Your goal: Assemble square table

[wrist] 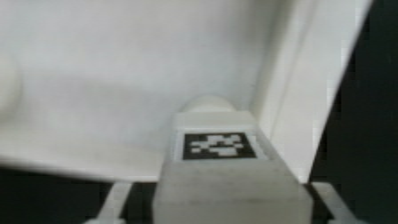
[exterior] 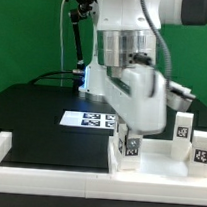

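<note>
Along the front edge of the black tabletop (exterior: 31, 111) runs a long white border bar (exterior: 47, 160); behind it lies the marker board (exterior: 90, 119). Right of that, the claw (exterior: 129, 143) grips a tagged leg (wrist: 221, 150) upright between narrowed fingers, low over the square panel (wrist: 125, 90) near its raised rim. Two more legs (exterior: 183, 124) stand rightward. Judging by this, a leg is being fitted; next comes letting go of it in its corner socket.
</note>
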{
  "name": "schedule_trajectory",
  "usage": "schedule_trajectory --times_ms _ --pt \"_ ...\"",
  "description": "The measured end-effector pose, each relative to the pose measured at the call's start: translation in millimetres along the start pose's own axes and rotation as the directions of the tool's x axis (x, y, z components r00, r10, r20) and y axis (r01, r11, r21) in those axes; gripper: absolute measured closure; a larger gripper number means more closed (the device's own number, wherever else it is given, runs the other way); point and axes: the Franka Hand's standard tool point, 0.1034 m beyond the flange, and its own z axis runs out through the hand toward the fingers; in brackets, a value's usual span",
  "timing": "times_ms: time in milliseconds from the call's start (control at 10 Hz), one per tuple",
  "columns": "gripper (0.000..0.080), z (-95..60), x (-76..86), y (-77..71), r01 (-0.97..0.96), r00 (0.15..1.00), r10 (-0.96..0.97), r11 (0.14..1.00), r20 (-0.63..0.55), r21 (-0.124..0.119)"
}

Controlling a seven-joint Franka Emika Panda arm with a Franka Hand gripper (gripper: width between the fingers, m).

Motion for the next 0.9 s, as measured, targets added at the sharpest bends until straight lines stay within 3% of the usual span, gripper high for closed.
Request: schedule_trajectory --times_ms 300,400,500,600,700,900 --pt "0.0510 0.0 -1.0 0.2 -0.155 0.988 0.156 0.988 -0.010 0.021" --pt "0.0510 0.3 -1.5 0.4 -0.082 0.996 0.083 0.996 -0.015 0.019" --pt "0.0323 0.7 -3.2 0.8 0.064 0.997 -0.064 0.998 -0.038 0.013" --pt "0.0209 0.4 -5.2 0.8 0.230 0.971 -0.230 0.973 -0.061 -0.002" --pt "0.0209 -0.1 -9.2 0.1 0.380 0.922 -0.380 0.925 -0.073 -0.014" --pt "0.0153 0.2 -7.1 0.3 0.504 0.860 -0.505 0.863 -0.070 -0.024"
